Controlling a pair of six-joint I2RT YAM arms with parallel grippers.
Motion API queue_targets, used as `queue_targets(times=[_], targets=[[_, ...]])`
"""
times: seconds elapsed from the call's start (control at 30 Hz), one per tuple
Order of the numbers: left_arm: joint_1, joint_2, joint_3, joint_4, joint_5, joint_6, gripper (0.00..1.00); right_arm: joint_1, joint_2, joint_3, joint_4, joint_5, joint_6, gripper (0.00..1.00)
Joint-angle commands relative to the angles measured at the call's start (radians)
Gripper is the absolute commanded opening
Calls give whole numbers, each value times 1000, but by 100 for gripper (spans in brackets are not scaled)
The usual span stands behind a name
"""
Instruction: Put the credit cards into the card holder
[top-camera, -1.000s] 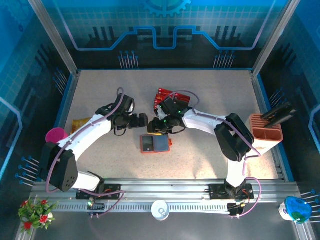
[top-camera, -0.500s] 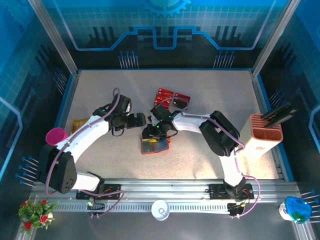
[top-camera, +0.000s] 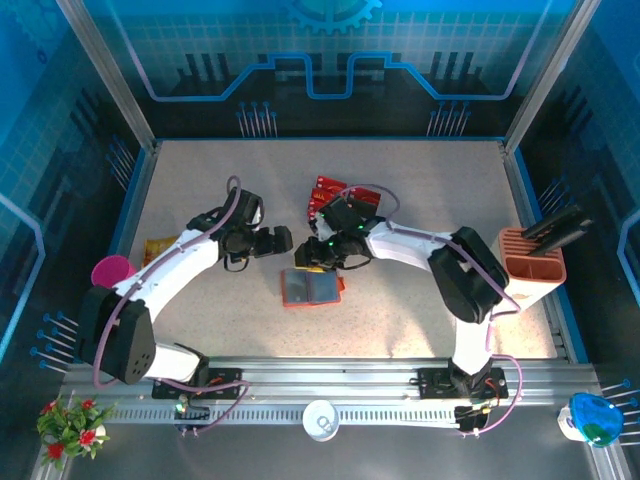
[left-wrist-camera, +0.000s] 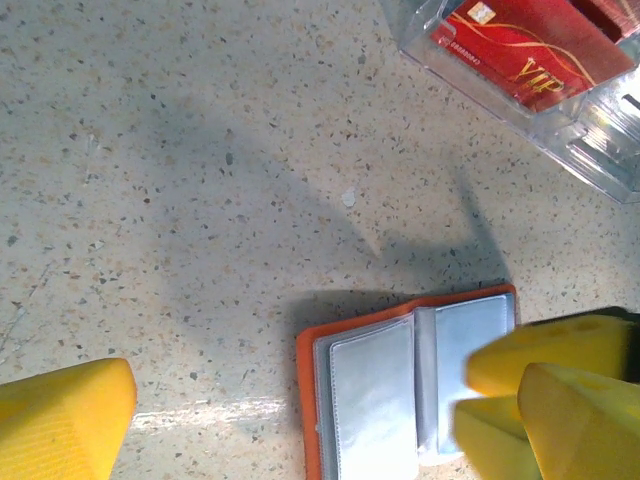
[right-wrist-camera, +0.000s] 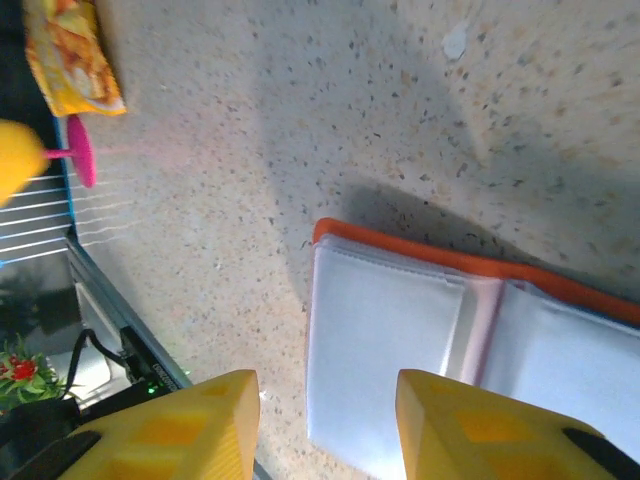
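Wallet (top-camera: 311, 288) lies open on table (top-camera: 420, 180), L gripper (top-camera: 284, 241) spread wide beside it, R gripper (right-wrist-camera: 325, 430) part-open, empty, over it; red cards (left-wrist-camera: 520, 50) in clear tray (left-wrist-camera: 600, 150).

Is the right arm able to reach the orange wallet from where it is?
Probably yes. The right tool hovers just above the open card holder, jaws apart and empty, and nothing lies between it and the grey pockets.

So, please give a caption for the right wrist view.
Open right end effector over the unfolded card holder.
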Motion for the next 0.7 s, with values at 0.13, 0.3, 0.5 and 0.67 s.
queue_targets(times=[0.13,0.3,0.5,0.67], targets=[[9,52,41,14,53,0,99,-74,-177,-104,-180,171,-120,42],[10,72,56,11,62,3,99,-79,-181,-96,-338,299,-224,44],[7,89,64,8,79,-4,99,-74,-120,-85,-368,320,-259,44],[0,98,70,5,89,-8,99,-68,-68,-71,-344,305,-250,43]])
